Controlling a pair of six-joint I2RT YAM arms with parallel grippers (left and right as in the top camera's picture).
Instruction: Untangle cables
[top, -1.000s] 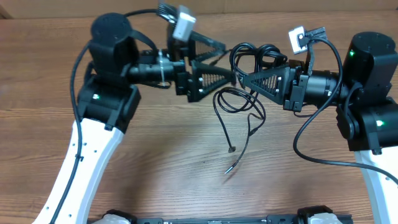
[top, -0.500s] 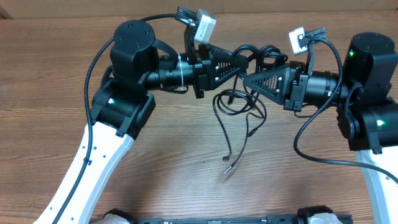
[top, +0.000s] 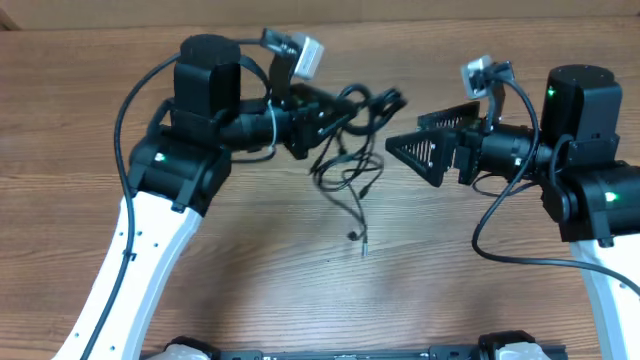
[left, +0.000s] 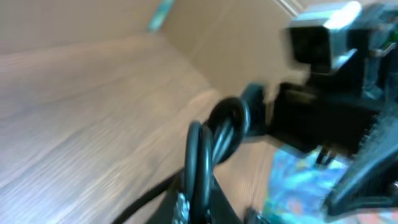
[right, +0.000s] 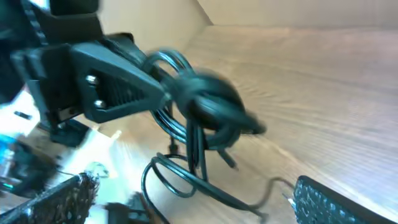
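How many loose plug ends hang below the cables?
2: one plug end, another just below-right of it, both dangling under the cables; more may be hidden in the tangle.

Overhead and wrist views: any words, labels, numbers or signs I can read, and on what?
No readable text in any view.
The cables, left gripper, right gripper and table show none; both wrist views are motion-blurred.

Black arms (top: 205, 95), white links (top: 140, 250), green lights (top: 160, 157), black wires (top: 128, 95), ribbed triangular right tool (top: 403, 135)
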